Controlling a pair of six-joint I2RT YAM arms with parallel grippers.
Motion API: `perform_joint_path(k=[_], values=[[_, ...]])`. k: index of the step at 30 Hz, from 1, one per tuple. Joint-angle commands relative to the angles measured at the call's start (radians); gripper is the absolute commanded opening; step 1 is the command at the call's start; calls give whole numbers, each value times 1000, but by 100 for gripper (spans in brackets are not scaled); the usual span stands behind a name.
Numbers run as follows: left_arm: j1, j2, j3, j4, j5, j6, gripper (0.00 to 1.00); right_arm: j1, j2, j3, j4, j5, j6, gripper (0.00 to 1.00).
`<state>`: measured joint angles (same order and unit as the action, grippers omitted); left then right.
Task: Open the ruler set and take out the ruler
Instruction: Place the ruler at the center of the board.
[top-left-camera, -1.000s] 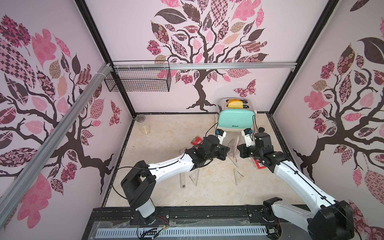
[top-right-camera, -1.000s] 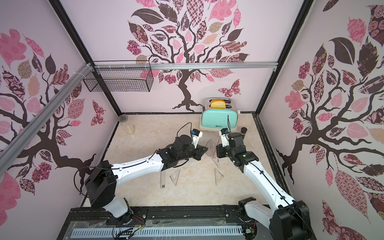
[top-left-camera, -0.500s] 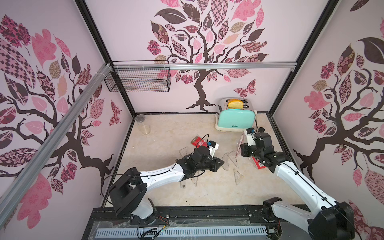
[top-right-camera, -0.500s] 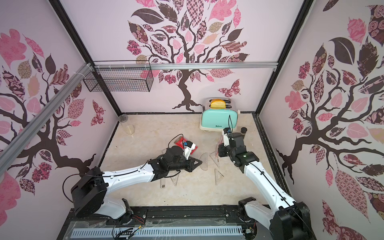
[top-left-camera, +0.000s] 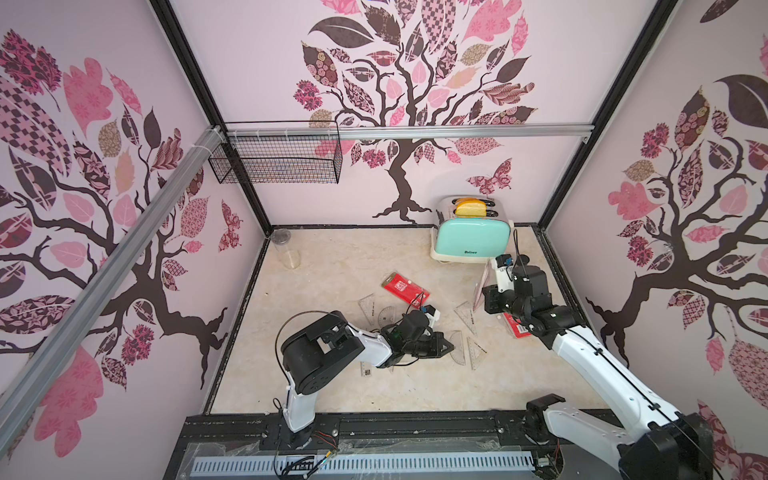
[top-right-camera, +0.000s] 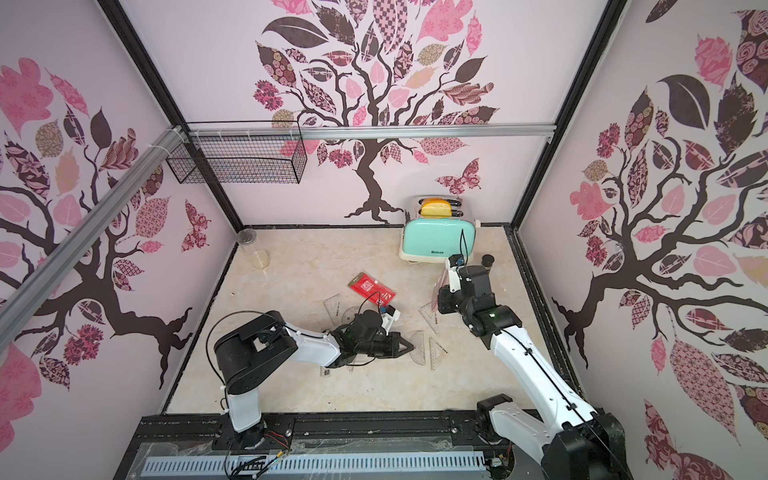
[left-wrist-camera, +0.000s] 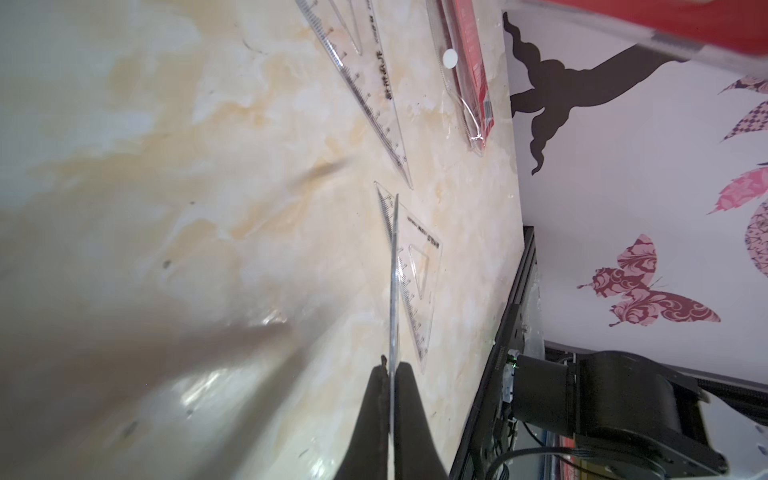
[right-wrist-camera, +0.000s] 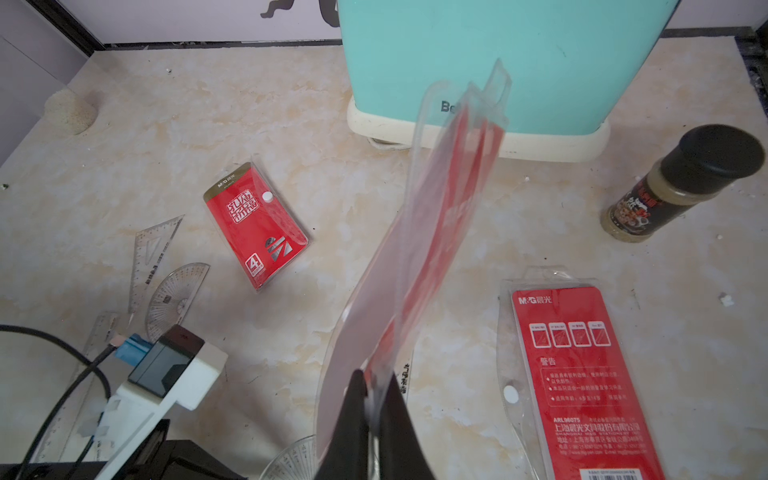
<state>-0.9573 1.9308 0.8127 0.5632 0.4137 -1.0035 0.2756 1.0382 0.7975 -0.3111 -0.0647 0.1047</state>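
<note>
Left gripper (left-wrist-camera: 392, 365) is pinching a clear ruler piece (left-wrist-camera: 394, 270) edge-on low over the table (left-wrist-camera: 208, 166), right gripper (right-wrist-camera: 371, 380) is clamping the ruler set pouch (right-wrist-camera: 440, 216) upright near the toaster (right-wrist-camera: 457, 50); take-out looking done, next move needing a flat put-down and release.

Pink tree-decal walls (top-left-camera: 270, 62) w/ wire basket (top-left-camera: 276, 160), beige marble floor (top-left-camera: 353, 257)

The flat red pack (right-wrist-camera: 582, 374) reads "M&G" and "ARL96075"; the smaller red pack (right-wrist-camera: 255, 224) shows "4".
</note>
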Motion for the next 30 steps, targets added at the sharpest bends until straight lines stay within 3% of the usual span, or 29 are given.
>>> perform_joint_path(k=[1,7,20,30], values=[[-6,56,7,45,17,-63,0,4,-24,11,-3,6,-1,0],[-6,85,-19,69,18,-100,0,4,-32,5,-4,6,0,0],[19,74,5,-72,87,-29,0,4,-47,-6,-2,4,0,0],[24,46,-17,-86,62,-34,17,4,-51,-9,0,3,0,0]])
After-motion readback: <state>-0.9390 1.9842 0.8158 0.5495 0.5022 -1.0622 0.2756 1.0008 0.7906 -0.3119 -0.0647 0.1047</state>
